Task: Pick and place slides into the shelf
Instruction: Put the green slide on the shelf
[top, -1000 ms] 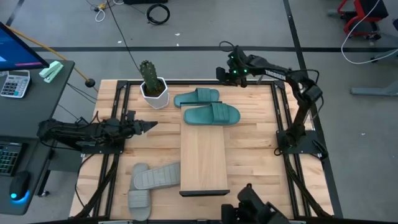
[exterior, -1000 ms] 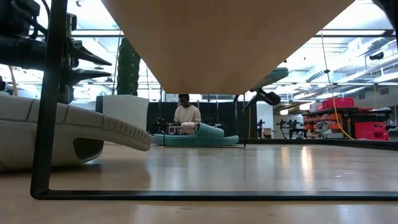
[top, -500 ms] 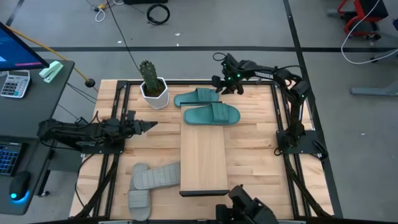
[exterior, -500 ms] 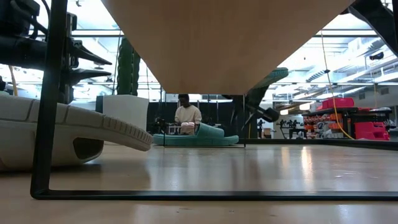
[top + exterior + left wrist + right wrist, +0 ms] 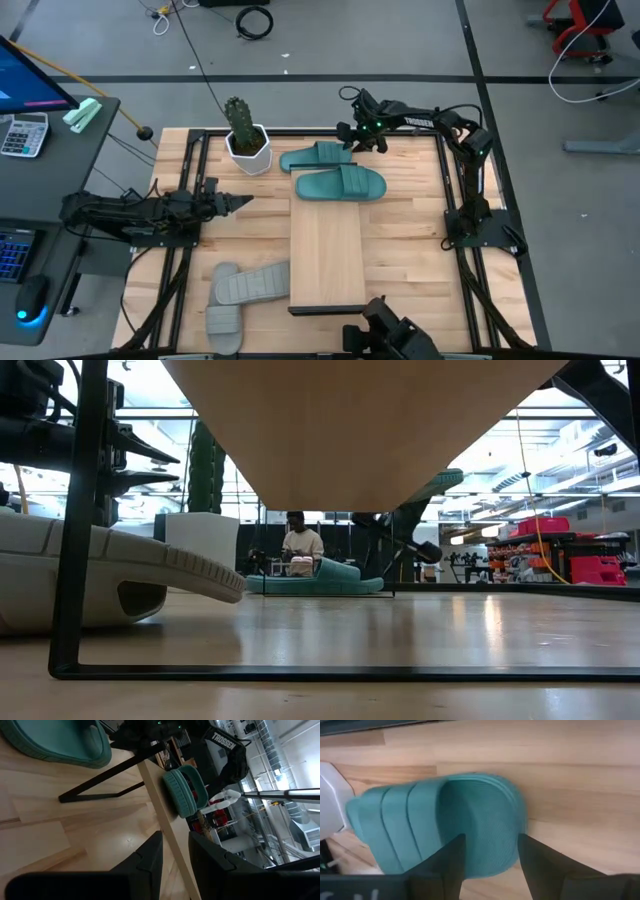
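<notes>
A: Where is the right gripper [image 5: 350,133] sitting?

B: It is hanging at about one o'clock on the bench [image 5: 410,215], just beside the right end of the far teal slide [image 5: 318,156]. In its wrist view its fingers [image 5: 447,865] are standing apart, with that slide's end showing between them, and I cannot tell whether they are touching it.

A: And the other teal slide?

B: The near teal slide [image 5: 342,184] is lying on the twelve o'clock end of the shelf [image 5: 326,255], crosswise, just beside the far one. In the left wrist view it is showing on the board's edge [image 5: 184,792].

A: What are the grey ones doing?

B: The two grey slides are lying at about seven o'clock, well apart from the teal pair. One grey slide [image 5: 251,283] is sitting just beside the shelf's long side, and the second grey slide [image 5: 224,322] is sitting near the bench's front edge. In the low view a grey slide [image 5: 110,580] is filling the foreground.

A: And the left arm?

B: The left gripper [image 5: 238,203] is waiting at nine o'clock, pointing toward the middle, fingers [image 5: 150,856] slightly apart and holding nothing.

A: Anything else around?

B: A potted cactus [image 5: 243,133] is standing at eleven o'clock, and a person [image 5: 299,546] is sitting in the room beyond.
</notes>
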### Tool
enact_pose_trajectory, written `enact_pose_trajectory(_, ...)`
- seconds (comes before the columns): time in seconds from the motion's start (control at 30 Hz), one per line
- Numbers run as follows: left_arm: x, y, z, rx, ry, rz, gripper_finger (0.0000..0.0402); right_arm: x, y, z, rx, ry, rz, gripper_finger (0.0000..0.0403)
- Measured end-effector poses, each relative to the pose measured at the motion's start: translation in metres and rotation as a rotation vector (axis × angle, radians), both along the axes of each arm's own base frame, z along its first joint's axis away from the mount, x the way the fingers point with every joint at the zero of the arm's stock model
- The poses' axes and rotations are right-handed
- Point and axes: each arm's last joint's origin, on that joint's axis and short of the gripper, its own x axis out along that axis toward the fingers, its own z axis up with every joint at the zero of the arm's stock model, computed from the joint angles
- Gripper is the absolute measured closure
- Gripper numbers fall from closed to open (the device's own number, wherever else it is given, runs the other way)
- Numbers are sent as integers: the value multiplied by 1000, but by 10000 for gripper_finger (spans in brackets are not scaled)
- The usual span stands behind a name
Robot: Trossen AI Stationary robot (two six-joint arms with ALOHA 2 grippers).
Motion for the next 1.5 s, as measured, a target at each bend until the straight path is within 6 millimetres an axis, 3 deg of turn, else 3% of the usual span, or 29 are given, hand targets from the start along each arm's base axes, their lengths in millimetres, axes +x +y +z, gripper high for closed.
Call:
enact_pose_trajectory(0.5, 0, 0, 0, 2, 3, 0, 302, 7, 4, -2, 21, -36, 16, 231)
enact_pose_trajectory(0.63, 0, 0, 0, 2, 3, 0, 301, 7, 4, -2, 22, -35, 15, 274)
enact_pose_trajectory(0.8, 0, 0, 0, 3, 3, 0, 303, 8, 4, -2, 8, -43, 43, 375)
enact_pose_trajectory(0.87, 0, 0, 0, 3, 3, 0, 301, 8, 4, -2, 0, -45, 60, 393)
enact_pose_trajectory(1.1, 0, 0, 0, 3, 6, 0, 303, 7, 5, 0, 6, -51, 70, 397)
enact_pose_trajectory(1.27, 0, 0, 0, 6, 7, 0, 301, 5, 7, 20, -72, -96, 125, 384)
enact_pose_trajectory(1.5, 0, 0, 0, 11, 9, 0, 301, 9, 13, 26, -36, -187, 229, 381)
